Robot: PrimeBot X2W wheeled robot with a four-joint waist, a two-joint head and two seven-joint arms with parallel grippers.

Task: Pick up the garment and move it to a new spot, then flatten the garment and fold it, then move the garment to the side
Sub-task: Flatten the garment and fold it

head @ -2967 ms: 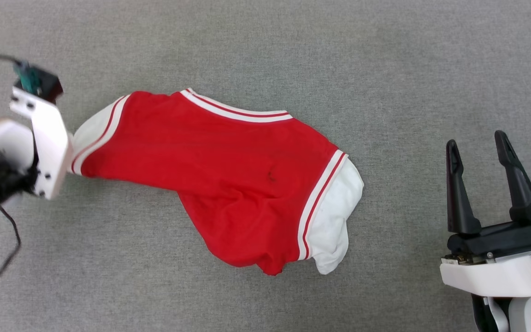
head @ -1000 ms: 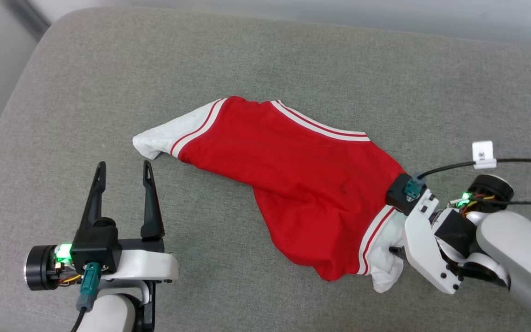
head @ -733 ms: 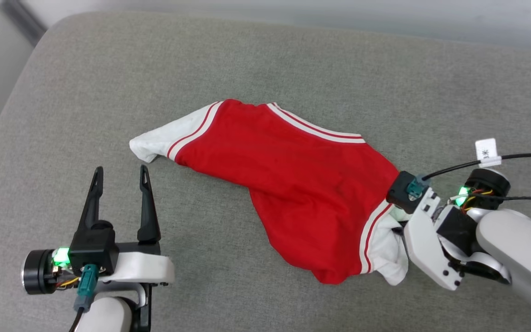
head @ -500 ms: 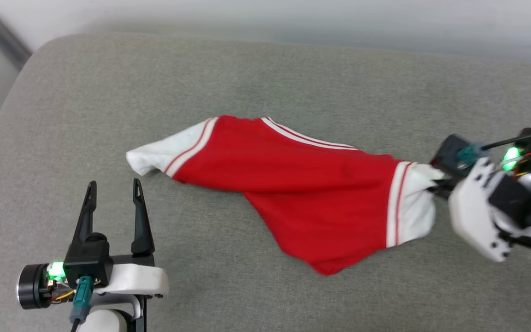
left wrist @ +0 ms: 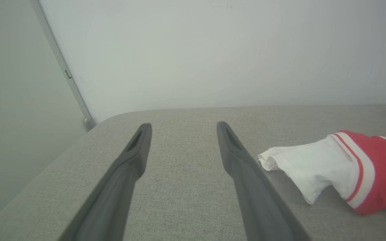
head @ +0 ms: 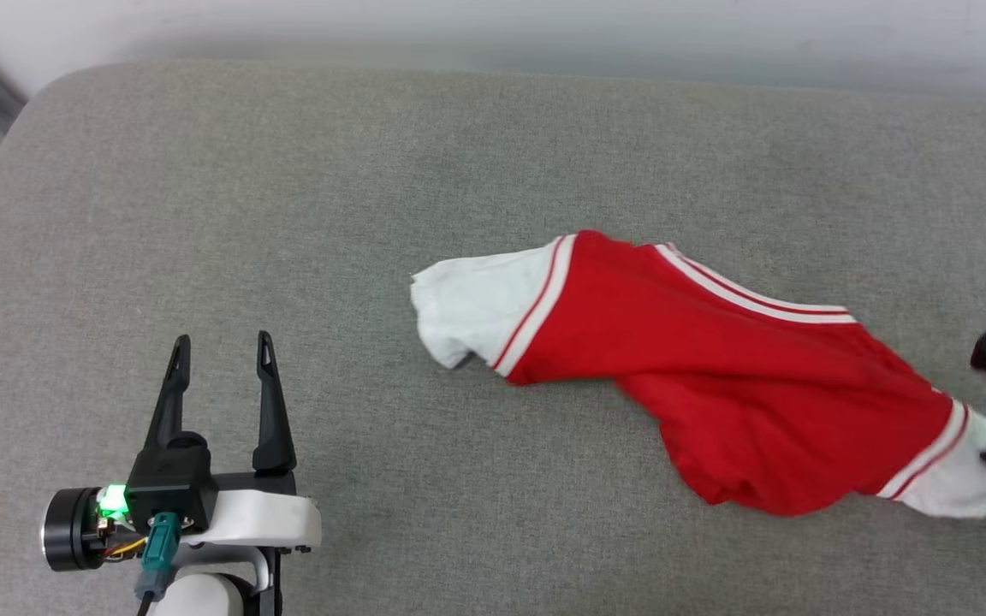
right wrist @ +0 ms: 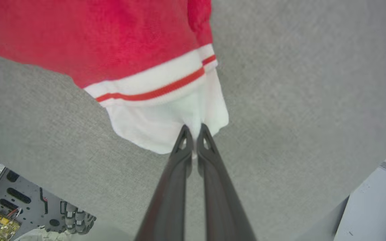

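The garment (head: 715, 376) lies bunched and twisted on the grey cushion (head: 288, 188), in the right half of the head view, with its lettering side not visible. One white sleeve (head: 476, 312) trails toward the middle of the cushion; the other white sleeve (right wrist: 166, 124) is at the right edge of the head view. The right gripper (right wrist: 193, 129) is clamped on the hem of this second sleeve, with its two fingers pressed nearly together on the cloth. A second ago these fingers stood apart at the same sleeve, so the grasp is new. Since then, the garment has shifted across the cushion toward the robot's right. The trailing sleeve, previously just beside the left gripper (head: 222, 339), is now well apart from it. The red body remains in contact with the cushion, which indicates a drag rather than a full lift. The left gripper hovers above the cushion with its fingers spread wide and holds nothing. Judgement: the relocation step is in progress. Flattening and folding have not begun, and the present creasing means the garment requires spreading from both sleeves once it is set down.
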